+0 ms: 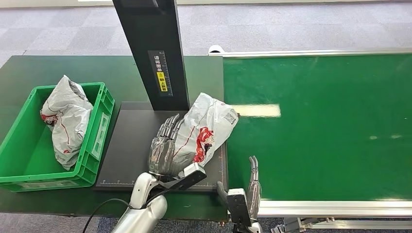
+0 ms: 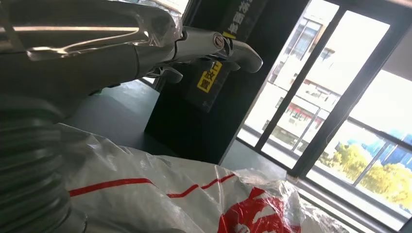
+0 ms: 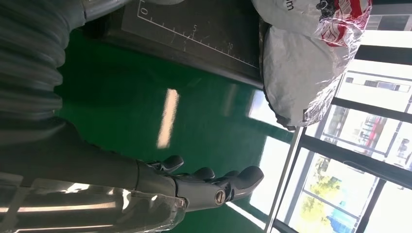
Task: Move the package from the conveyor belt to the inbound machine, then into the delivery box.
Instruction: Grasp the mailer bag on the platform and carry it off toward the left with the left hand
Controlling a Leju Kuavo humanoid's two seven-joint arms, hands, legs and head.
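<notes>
A white and red package (image 1: 206, 128) lies on the black machine (image 1: 131, 145) plate beside its upright post, one end hanging over the green conveyor (image 1: 316, 126). The left hand (image 1: 165, 148) rests flat against the package's left side, fingers straight; whether it grips is unclear. The right hand (image 1: 250, 187) hovers over the conveyor's near edge, fingers extended, holding nothing. Another package (image 1: 65, 121) sits in the green box (image 1: 102, 126) at left.

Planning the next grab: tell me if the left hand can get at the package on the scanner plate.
Probably yes: the left hand already rests on the package, with nothing between them.
</notes>
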